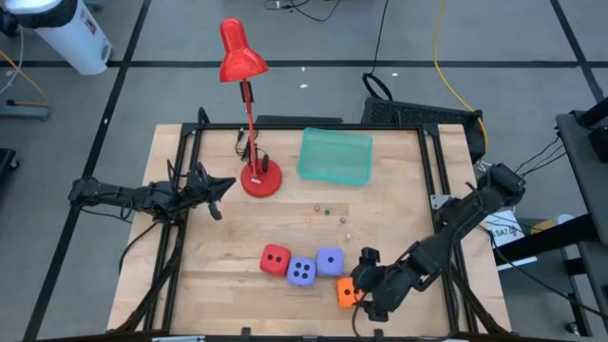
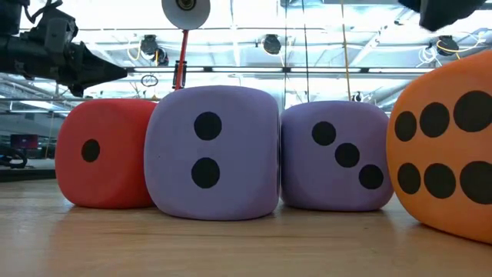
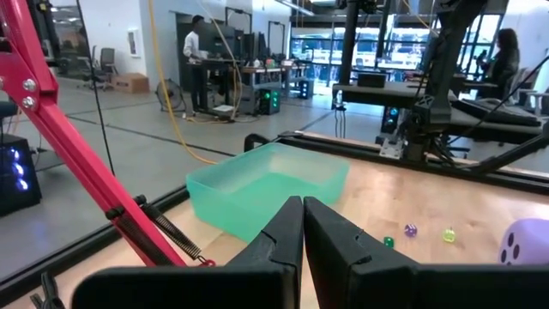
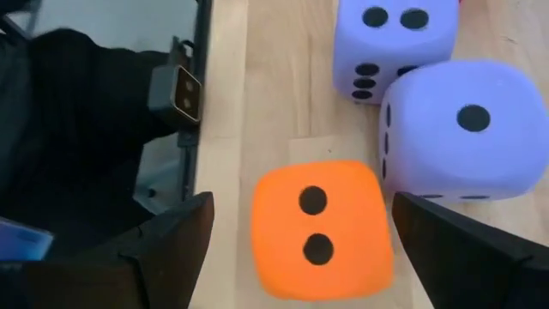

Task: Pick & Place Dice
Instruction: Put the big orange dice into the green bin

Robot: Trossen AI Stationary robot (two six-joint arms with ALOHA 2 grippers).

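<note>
Four dice rest on the wooden table near its front edge: a red die (image 1: 275, 259), two purple dice (image 1: 301, 273) (image 1: 330, 260) and an orange die (image 1: 345, 294). In the low view they stand in a row: red (image 2: 104, 154), purple (image 2: 211, 154), purple (image 2: 334, 154), orange (image 2: 446, 154). My right gripper (image 4: 302, 204) hovers open over the orange die (image 4: 316, 227), slanting down, with one finger on each side of it and a gap to each. My left gripper (image 3: 303, 225) is shut and empty, held level beside the lamp base (image 1: 260, 179) at the table's left.
A red desk lamp (image 1: 243, 62) stands at the back left. A green tray (image 1: 335, 157) lies at the back middle. A few tiny dice (image 1: 323, 211) lie mid-table. The nearer purple die (image 4: 463, 129) sits close beside the orange one. People stand in the room beyond.
</note>
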